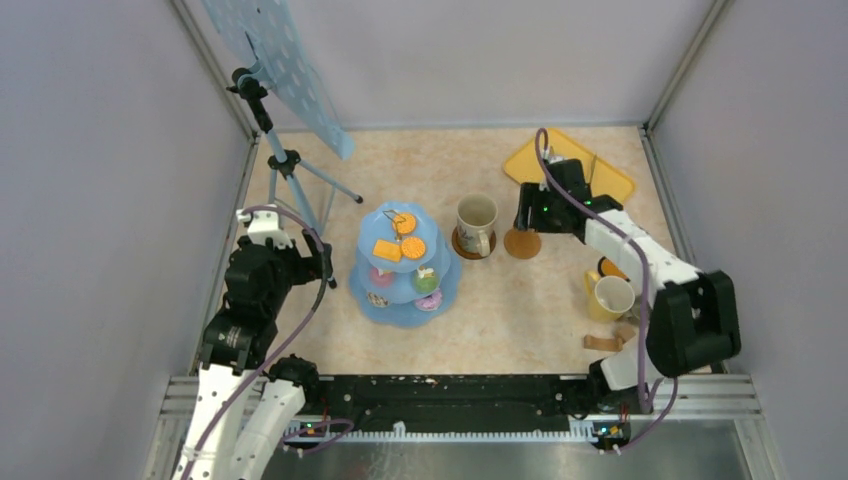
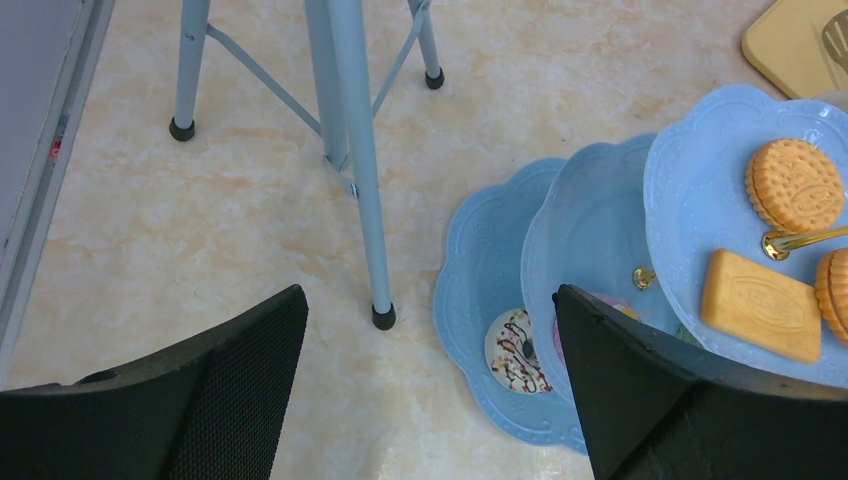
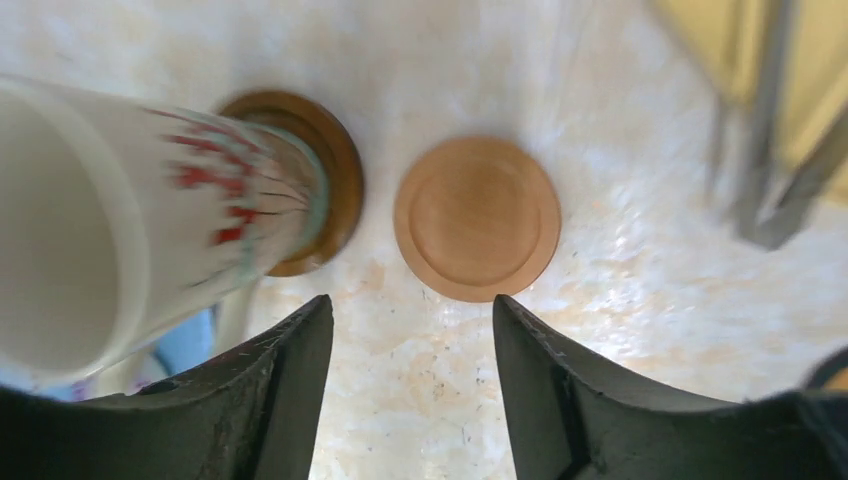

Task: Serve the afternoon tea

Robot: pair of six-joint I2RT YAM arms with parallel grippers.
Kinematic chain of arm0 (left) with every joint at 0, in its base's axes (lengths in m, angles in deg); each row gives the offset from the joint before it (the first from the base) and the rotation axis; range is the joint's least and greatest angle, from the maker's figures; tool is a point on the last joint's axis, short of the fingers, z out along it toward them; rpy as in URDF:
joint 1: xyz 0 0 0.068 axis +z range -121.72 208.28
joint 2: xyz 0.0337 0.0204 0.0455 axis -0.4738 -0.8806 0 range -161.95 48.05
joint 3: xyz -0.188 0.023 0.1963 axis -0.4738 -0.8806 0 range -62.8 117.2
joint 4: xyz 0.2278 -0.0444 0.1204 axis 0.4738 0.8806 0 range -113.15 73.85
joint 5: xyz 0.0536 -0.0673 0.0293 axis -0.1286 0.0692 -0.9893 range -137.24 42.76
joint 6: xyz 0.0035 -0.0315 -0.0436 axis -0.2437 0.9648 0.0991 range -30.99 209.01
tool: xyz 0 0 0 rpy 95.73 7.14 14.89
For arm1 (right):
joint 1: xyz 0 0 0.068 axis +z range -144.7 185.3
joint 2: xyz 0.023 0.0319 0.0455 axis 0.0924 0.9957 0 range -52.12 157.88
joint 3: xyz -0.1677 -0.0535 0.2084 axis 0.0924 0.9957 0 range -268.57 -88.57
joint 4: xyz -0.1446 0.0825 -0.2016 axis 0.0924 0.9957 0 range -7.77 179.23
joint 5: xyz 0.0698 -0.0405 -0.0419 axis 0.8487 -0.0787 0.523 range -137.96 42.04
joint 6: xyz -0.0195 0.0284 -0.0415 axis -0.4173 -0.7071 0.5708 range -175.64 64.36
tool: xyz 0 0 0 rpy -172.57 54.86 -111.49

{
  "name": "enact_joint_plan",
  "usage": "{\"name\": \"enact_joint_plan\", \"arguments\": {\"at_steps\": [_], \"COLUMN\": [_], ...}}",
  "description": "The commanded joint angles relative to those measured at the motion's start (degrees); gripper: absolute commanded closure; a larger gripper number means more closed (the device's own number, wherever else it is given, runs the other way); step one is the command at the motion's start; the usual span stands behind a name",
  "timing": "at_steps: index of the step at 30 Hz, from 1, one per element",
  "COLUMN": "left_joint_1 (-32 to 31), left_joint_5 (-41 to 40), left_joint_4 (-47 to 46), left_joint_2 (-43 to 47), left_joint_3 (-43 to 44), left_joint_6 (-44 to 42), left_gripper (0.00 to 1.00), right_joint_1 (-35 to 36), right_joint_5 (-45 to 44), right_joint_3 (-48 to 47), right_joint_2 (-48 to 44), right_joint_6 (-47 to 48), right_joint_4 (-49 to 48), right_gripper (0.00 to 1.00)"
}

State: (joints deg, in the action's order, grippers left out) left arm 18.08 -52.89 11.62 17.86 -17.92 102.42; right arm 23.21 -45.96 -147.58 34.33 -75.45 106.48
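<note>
While the right end effector (image 3: 410, 305) hung with jaws parted and empty, a bare brown coaster (image 3: 477, 218) lay flat on the table (image 1: 500, 320) just ahead of it, at frame centre. Left of it, the big beige mug (image 1: 477, 222) stood on a second coaster (image 3: 340, 168). Orange biscuits (image 2: 795, 185) and a donut (image 2: 512, 350) sat on the blue tiered stand (image 1: 400, 318); the left end effector (image 2: 430, 295), likewise spread and empty, hovered beside it.
</note>
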Motion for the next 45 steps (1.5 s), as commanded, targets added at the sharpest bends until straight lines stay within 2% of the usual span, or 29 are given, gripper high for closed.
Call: {"name": "enact_joint_plan", "arguments": {"at_steps": [1, 3, 5, 6, 8, 11, 13, 18, 20, 22, 27, 31, 35, 40, 45], "left_joint_1": [-0.14, -0.17, -0.23, -0.38, -0.67, -1.32, -1.84, -2.20, -2.20, -2.20, -2.28, -2.37, -2.37, -2.37, -2.37], "left_joint_5": [-0.50, -0.50, -0.34, -0.33, -0.41, -0.46, -0.50, -0.77, -1.10, -1.07, -0.78, -0.90, -1.27, -1.29, -1.38], "left_joint_4": [-1.98, -2.11, -2.22, -2.22, -2.29, -2.41, -2.38, -2.27, -2.15, -2.16, -2.31, -2.27, -2.13, -2.16, -2.07], "left_joint_2": [1.05, 1.38, 1.56, 1.63, 1.65, 1.56, 1.38, 2.26, 2.50, 2.64, 2.24, 1.91, 1.41, 1.02, 0.60], "left_joint_3": [0.64, 0.58, 0.51, 0.47, 0.47, 0.33, 0.38, 0.33, 0.38, 0.36, 0.38, 0.30, 0.42, 0.47, 0.56], "left_joint_6": [0.13, 0.13, 0.00, -0.02, -0.05, -0.05, -0.05, 0.04, 0.12, 0.13, 0.04, 0.04, 0.12, 0.13, 0.19], "left_gripper": [0.01, 0.01, 0.01, 0.01, 0.01, 0.01, 0.01, 0.01, 0.01, 0.01, 0.01, 0.01, 0.01, 0.01, 0.01], "right_joint_1": [0.59, 0.56, 0.39, 0.34, 0.15, -1.34, -1.65, -1.81, -2.02, -2.97, -11.83, -19.99, -24.73, -26.46, -29.94], "right_joint_5": [-5.87, -11.96, -24.66, -32.21, -42.65, -39.91, -36.98, -37.94, -37.67, -36.75, -29.84, -23.10, -18.03, -17.91, -15.50], "right_joint_3": [-6.03, -4.89, -3.50, -3.15, -2.62, -3.94, -5.50, -6.65, -6.24, -5.39, -3.12, 1.18, 4.25, 8.13, 11.49], "right_joint_2": [-13.61, -19.22, -24.34, -26.59, -30.06, -31.11, -30.23, -30.17, -31.07, -31.72, -29.38, -28.15, -26.11, -25.00, -22.63], "right_joint_6": [7.23, 5.70, -2.18, -10.28, -31.01, -51.82, -59.99, -76.77, -78.14, -83.41, -80.28, -76.80, -74.34, -74.75, -73.26], "right_joint_4": [7.53, 11.56, 17.01, 21.21, 31.19, 40.91, 44.82, 49.91, 49.03, 51.03, 48.01, 42.34, 39.63, 35.13, 29.11], "right_gripper": [0.39, 0.37, 0.29, 0.20, 0.17, 0.13, 0.12, 0.11, 0.10, 0.09, 0.08, 0.11, 0.20, 0.29, 0.44]}}
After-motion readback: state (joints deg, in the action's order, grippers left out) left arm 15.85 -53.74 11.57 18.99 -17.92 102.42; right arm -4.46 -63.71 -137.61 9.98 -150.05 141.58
